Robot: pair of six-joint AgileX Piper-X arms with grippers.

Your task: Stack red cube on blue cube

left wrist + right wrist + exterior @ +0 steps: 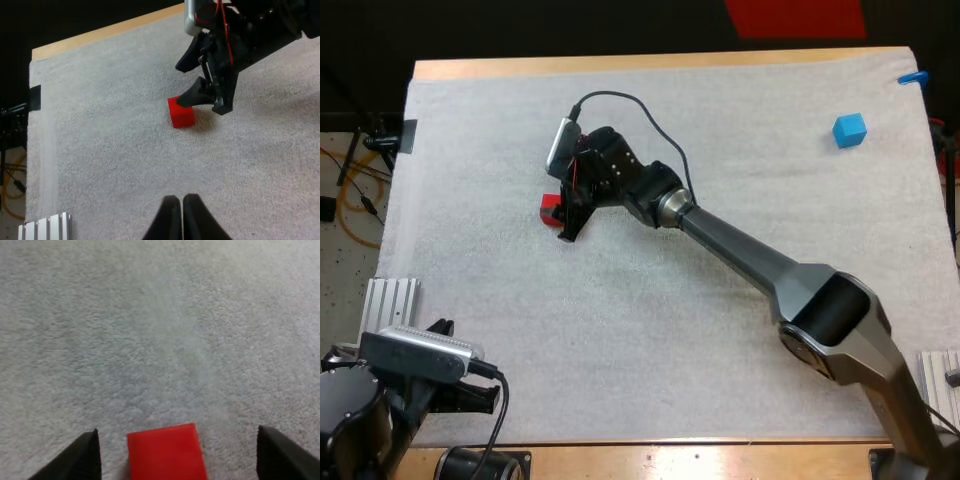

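The right gripper (565, 222) is hanging low over the red cube (550, 207), which is sitting on the white mat (720, 110) somewhat toward the counter's (650, 62) left edge, about midway between its near and far edges. The gripper's two fingers are standing wide apart, and in the right wrist view the cube is lying between them. It is touching neither finger, is closer to one than the other, and its sides are running roughly square to them. Being a cube, it is offering no long axis to favour.

I judge that the gripper is needing only to drop a little and close, perhaps after centring itself slightly.

The blue cube (850, 130) is waiting well apart, near the far right corner of the mat, with bare mat between the two cubes and nothing blocking the way.

The left gripper (180, 205) is resting at the near left corner, its fingers pressed together on nothing, much farther from the red cube than the right one.
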